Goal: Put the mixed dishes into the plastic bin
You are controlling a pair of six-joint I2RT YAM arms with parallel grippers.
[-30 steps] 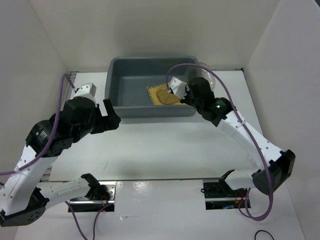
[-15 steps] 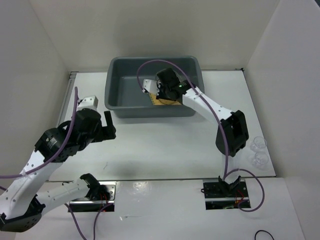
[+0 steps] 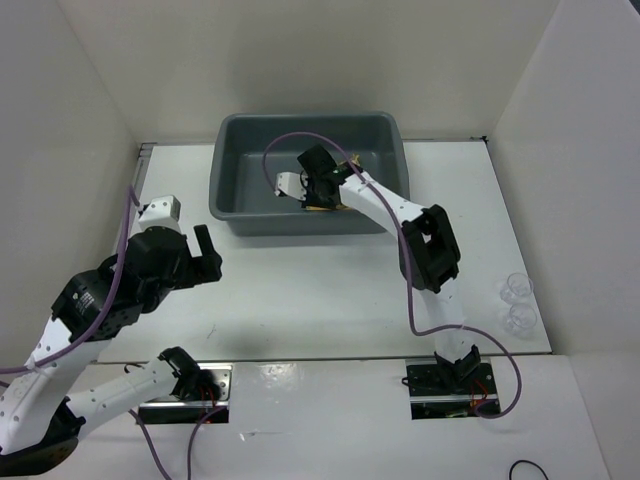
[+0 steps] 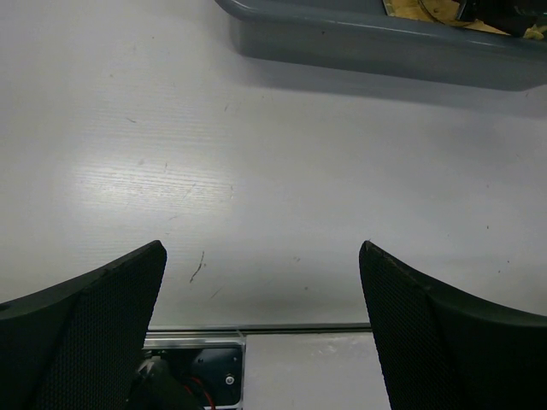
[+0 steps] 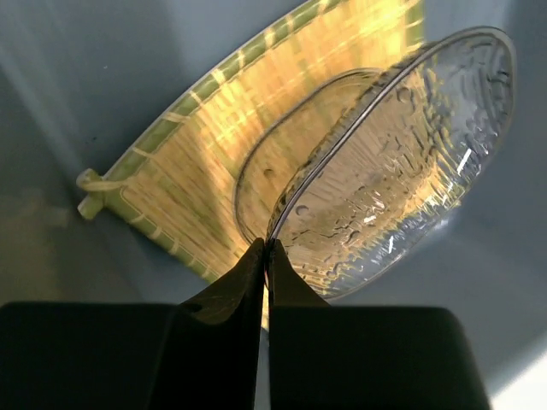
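The grey-blue plastic bin [image 3: 228, 190] stands at the back of the table. In the right wrist view a yellow woven mat [image 5: 197, 162] lies on the bin's floor with a clear round plate [image 5: 261, 175] flat on it. My right gripper [image 5: 267, 249] is shut on the rim of a second clear plate [image 5: 410, 154], held tilted just above the mat. From above, the right gripper [image 3: 320, 188] is inside the bin over the mat [image 3: 322, 208]. My left gripper [image 3: 203, 256] hangs open and empty over the table, left of the bin.
Two small clear cups [image 3: 517, 288] [image 3: 520, 319] stand near the table's right edge. White walls close in the table on the left, back and right. The left wrist view shows the bin's outer wall [image 4: 367, 43] and the table's near edge with a mount [image 4: 192, 367].
My right arm has swung left and deeper into the bin with the plate, from the bin's right rim down over the mat. My left arm has drawn back toward the near side, still open.
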